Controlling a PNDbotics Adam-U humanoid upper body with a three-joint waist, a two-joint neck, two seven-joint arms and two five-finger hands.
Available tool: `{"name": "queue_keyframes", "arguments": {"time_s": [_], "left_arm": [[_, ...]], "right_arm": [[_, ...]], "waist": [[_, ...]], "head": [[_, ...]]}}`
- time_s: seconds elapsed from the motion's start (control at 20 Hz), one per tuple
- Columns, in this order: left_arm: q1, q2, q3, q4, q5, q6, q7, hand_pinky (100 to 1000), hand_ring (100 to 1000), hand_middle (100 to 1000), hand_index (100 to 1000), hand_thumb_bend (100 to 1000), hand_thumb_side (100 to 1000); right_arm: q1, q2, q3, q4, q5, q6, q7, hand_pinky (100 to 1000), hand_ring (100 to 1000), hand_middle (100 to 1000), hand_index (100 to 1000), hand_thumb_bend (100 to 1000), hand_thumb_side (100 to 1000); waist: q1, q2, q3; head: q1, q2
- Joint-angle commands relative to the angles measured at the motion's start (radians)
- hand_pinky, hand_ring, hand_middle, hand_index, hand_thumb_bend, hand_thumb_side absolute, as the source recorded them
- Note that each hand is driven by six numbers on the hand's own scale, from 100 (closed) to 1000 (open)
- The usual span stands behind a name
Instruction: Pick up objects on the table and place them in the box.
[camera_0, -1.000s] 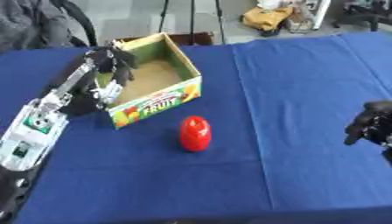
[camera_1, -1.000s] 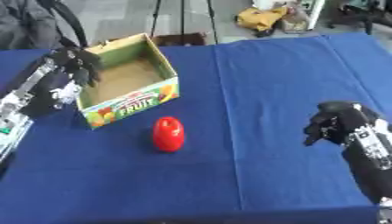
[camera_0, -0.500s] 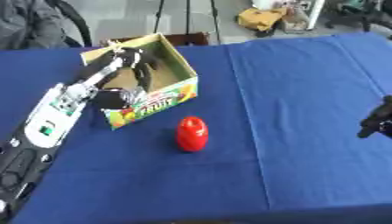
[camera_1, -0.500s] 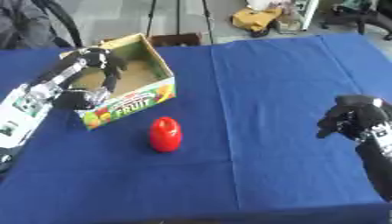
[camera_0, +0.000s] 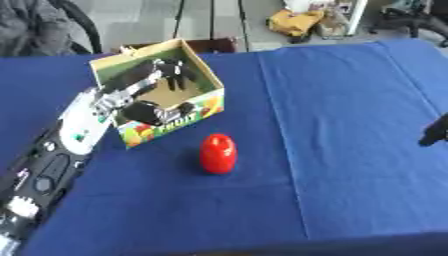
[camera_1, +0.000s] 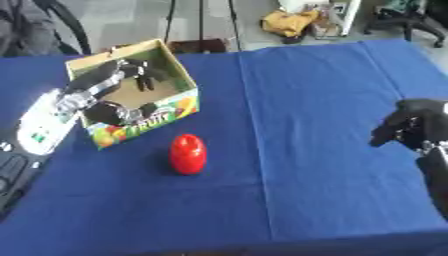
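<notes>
Reaching in from the lower left of the frame, over the near wall of the box (camera_0: 166, 124), with the left hand (camera_0: 168, 70) in the air above and in front of it at upper left, fingers hanging down, relaxed and spread, holding nothing visible. Raised at the right edge, well apart from everything else: the right hand (camera_1: 413, 127), fingers curled inward, empty. Counted on the blue surface (camera_0: 350, 110): one cardboard box printed with fruit and the word FRUIT, one red object (camera_0: 217, 153), egg-shaped and upright, just below and right of the box, near the frame's centre, touching neither hand nor box. Two hands in all.
</notes>
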Motion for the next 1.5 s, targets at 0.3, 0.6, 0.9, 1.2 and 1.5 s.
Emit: {"name": "queue_keyframes", "arguments": {"time_s": [0.3, 0.6, 0.9, 1.2, 1.5], "left_arm": [[-0.054, -0.036, -0.046, 0.079, -0.169, -0.114, 0.039, 546, 634, 707, 828, 409, 622], [-0.053, -0.07, -0.062, 0.137, -0.286, -0.159, 0.08, 558, 651, 723, 839, 500, 765], [-0.047, -0.082, -0.075, 0.155, -0.334, -0.185, 0.09, 549, 646, 720, 843, 545, 834], [-0.04, -0.09, -0.09, 0.161, -0.361, -0.197, 0.079, 525, 623, 706, 842, 526, 836], [-0.031, -0.096, -0.1, 0.168, -0.399, -0.206, 0.059, 479, 587, 693, 838, 515, 796]], "right_arm": [[-0.04, -0.025, 0.008, -0.021, -0.054, -0.007, 0.044, 518, 576, 564, 730, 100, 561], [-0.046, -0.022, 0.011, -0.021, -0.062, -0.002, 0.053, 518, 576, 564, 730, 100, 561], [-0.044, -0.02, 0.013, -0.021, -0.06, 0.0, 0.056, 517, 576, 563, 731, 100, 561], [-0.043, -0.018, 0.014, -0.021, -0.057, 0.001, 0.057, 517, 576, 563, 731, 100, 560], [-0.042, -0.017, 0.015, -0.021, -0.054, 0.0, 0.057, 516, 576, 563, 731, 100, 560]], "waist": [[0.001, -0.014, -0.021], [0.002, -0.013, -0.027], [0.002, -0.011, -0.028], [0.002, -0.01, -0.028], [0.003, -0.01, -0.027]], "head": [[0.011, -0.001], [0.01, 0.0], [0.008, 0.001], [0.008, 0.002], [0.007, 0.002]]}}
